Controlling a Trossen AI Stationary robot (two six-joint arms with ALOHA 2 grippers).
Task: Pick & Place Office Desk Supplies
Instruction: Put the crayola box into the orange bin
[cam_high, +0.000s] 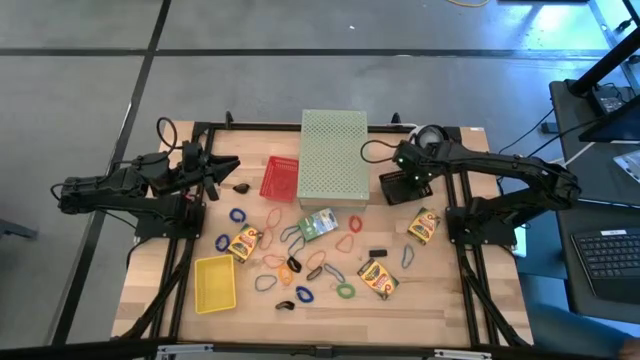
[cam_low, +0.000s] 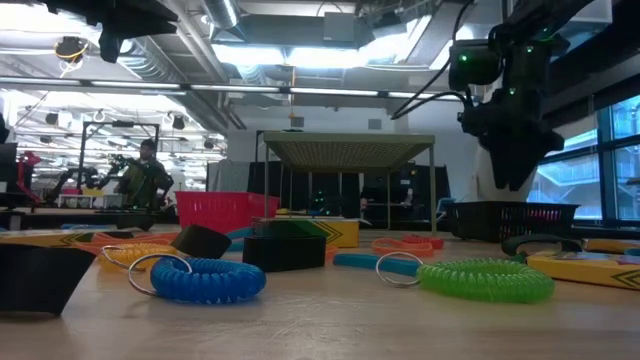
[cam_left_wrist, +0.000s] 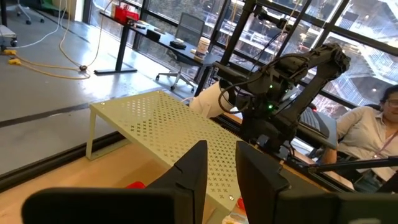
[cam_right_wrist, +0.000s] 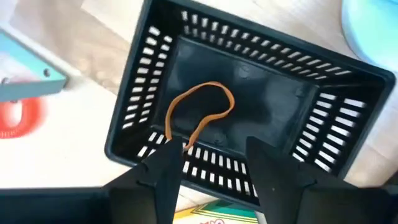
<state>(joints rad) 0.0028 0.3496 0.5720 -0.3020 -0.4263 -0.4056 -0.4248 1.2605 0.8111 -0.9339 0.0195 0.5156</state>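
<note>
Blue rubber-band loop (cam_low: 208, 279) and green loop (cam_low: 485, 279) lie nearest; crayon-style card boxes (cam_high: 378, 278) sit mid-table, their print unreadable. Farther right, the right gripper (cam_right_wrist: 211, 163) hangs parted above the black basket (cam_right_wrist: 348, 118), an orange band (cam_right_wrist: 199, 115) inside. Far left, the left gripper (cam_high: 222, 178) waits, empty, fingers slightly apart.

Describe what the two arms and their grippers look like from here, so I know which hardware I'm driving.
Both arms are dark, jointed, with black cables looping by the wrists. The right gripper has two flat black fingers and green lights glowing on its wrist; the left gripper matches, without visible lights.
</note>
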